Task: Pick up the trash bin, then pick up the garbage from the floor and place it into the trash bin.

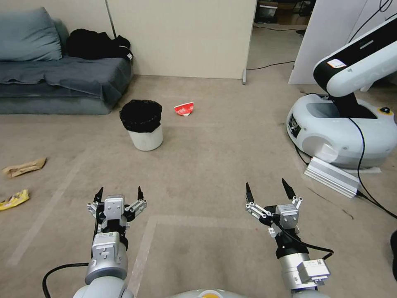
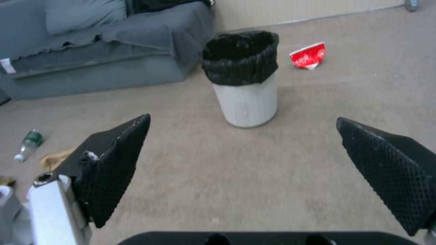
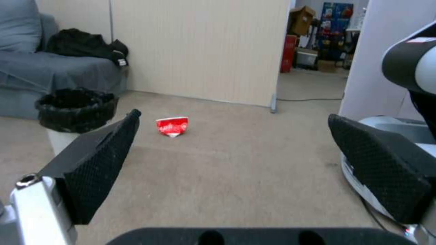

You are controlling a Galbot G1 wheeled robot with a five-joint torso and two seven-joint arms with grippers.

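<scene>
Left gripper (image 1: pixel 118 193) and right gripper (image 1: pixel 267 188) hang spread and empty above the carpet (image 1: pixel 215 165); the trash bin (image 1: pixel 142 125) stands well ahead near the sofa's (image 1: pixel 62 82) corner, a crushed red cup (image 1: pixel 184 109) beside it. Gripping only the loose black bag could slip or topple it

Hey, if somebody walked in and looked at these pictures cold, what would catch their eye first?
Probably the trash bin, white with a black bag over its rim, standing upright on the carpet in front of the grey sofa, with a crushed red-white paper cup lying just beyond it. Next, the left gripper and right gripper, both open and held low over bare carpet, well short of the bin.
</scene>
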